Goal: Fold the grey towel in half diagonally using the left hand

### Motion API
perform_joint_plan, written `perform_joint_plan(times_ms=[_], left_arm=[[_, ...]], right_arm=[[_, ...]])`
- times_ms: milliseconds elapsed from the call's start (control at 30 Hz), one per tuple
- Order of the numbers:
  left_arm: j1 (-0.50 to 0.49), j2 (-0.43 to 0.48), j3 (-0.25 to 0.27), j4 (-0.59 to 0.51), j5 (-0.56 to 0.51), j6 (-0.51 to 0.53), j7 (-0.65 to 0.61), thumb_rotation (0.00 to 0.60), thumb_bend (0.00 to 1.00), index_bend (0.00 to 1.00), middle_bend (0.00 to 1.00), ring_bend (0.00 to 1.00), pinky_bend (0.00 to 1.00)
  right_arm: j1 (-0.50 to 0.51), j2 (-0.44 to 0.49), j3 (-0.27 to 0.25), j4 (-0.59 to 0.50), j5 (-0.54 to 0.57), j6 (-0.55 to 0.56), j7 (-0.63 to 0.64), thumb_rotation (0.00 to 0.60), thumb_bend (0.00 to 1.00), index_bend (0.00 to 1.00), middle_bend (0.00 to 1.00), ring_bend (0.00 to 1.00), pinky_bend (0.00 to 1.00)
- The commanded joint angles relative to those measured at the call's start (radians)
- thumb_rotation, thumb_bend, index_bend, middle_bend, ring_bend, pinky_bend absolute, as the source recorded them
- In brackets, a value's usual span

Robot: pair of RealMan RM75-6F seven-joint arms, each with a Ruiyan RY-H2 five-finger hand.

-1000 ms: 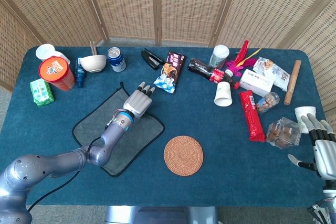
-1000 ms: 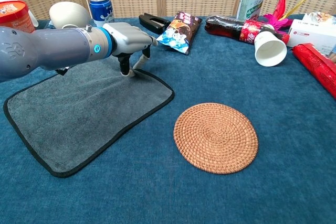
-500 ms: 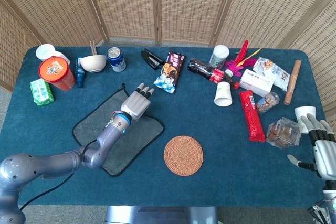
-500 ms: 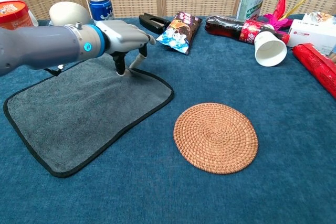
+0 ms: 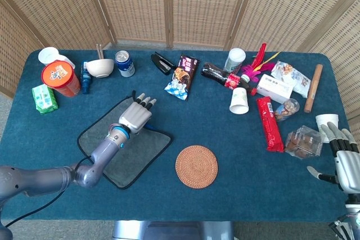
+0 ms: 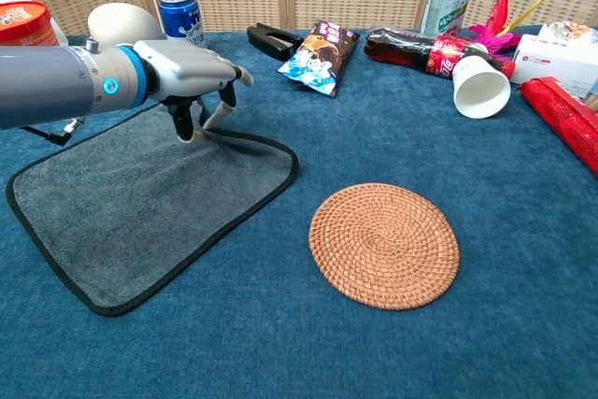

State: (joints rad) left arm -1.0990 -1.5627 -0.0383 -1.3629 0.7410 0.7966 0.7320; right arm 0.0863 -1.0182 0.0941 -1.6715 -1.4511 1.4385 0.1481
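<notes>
Your table (image 5: 185, 195) carries the grey towel (image 6: 131, 207) spread flat at its front left, with the woven coaster (image 6: 384, 245) just right of it and apart. Your left hand (image 6: 192, 67) pinches the towel's far right edge between thumb and fingers, where the cloth is rucked, holding it; your right hand (image 5: 346, 164) hangs open at the table's right edge, fingers apart. Smaller containers stand along the back: the orange tub (image 5: 59, 78), lid on, the white bowl (image 5: 99, 67), contents unseen, and the tipped paper cup (image 6: 481, 86), showing nothing inside.

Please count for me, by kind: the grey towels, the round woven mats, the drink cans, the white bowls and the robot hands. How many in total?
Grey towel: 1
Woven mat: 1
Drink can: 1
White bowl: 1
Robot hands: 2, left hand and right hand
Total: 6
</notes>
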Motion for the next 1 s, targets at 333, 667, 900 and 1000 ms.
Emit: perform_joint_plan(times_ms=[333,667,900,1000], left_arm=[[0.005,0.079,0.029,-0.141,-0.061,0.053,0.06,0.6,0.58,0.63,0.0,0.0,0.04],[0.028,0.121,0.061,-0.235,-0.033,0.113,0.077,0.6,0.58,0.62,0.0,0.0,0.03],[0.076,0.135,0.094,-0.309,0.04,0.198,0.085,0.6,0.58,0.62,0.0,0.0,0.01],[0.092,0.135,0.103,-0.331,0.052,0.221,0.095,0.6,0.58,0.61,0.0,0.0,0.01]], right_arm=[[0.0,0.002,-0.002,-0.003,-0.005,0.002,0.003,0.579,0.0,0.0,0.0,0.0,0.0],[-0.001,0.004,-0.003,-0.005,-0.008,0.005,0.009,0.577,0.0,0.0,0.0,0.0,0.0],[-0.002,0.009,-0.004,-0.007,-0.012,0.007,0.018,0.583,0.0,0.0,0.0,0.0,0.0],[-0.003,0.01,-0.005,-0.008,-0.016,0.009,0.021,0.582,0.0,0.0,0.0,0.0,0.0]])
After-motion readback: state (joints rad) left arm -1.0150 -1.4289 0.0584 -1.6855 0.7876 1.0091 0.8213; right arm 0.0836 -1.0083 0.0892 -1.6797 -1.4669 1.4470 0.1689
